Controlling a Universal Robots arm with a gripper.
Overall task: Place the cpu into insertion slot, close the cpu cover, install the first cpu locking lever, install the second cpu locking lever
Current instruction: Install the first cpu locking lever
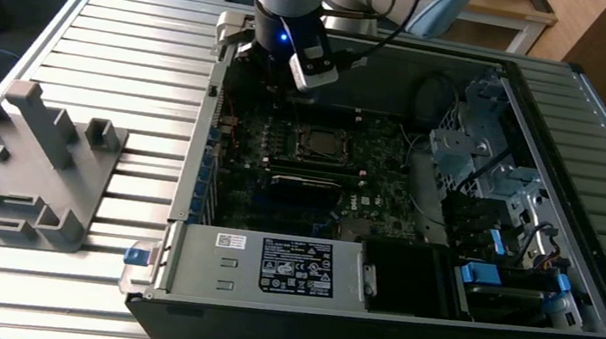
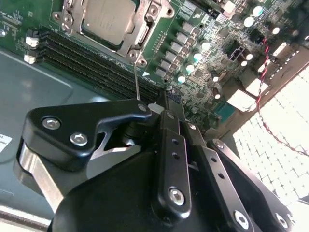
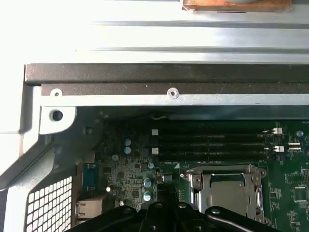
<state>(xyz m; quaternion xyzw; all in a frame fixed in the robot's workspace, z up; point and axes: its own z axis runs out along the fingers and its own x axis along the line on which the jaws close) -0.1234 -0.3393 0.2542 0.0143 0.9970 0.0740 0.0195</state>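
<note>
The cpu (image 2: 105, 17) lies in the insertion slot (image 1: 323, 142), its dull silver face showing through the window of the cpu cover (image 3: 227, 173), which lies flat over it. A thin wire locking lever (image 2: 136, 79) runs from the socket's corner past the tips of my gripper (image 2: 159, 105). The black fingers (image 3: 159, 215) meet at their tips, just off the socket's corner and over the motherboard. I cannot tell whether they pinch the lever's end or only touch it. In the exterior view my gripper (image 1: 290, 81) hangs inside the case, beyond the socket.
The open computer case (image 1: 177, 206) lies on a slatted metal table. Memory slots (image 3: 212, 145) run beside the socket. A white-labelled power-supply box (image 1: 268, 262) fills the near side, and drive bays and cables (image 1: 496, 202) the exterior view's right. A grey fixture (image 1: 32, 162) stands outside the case.
</note>
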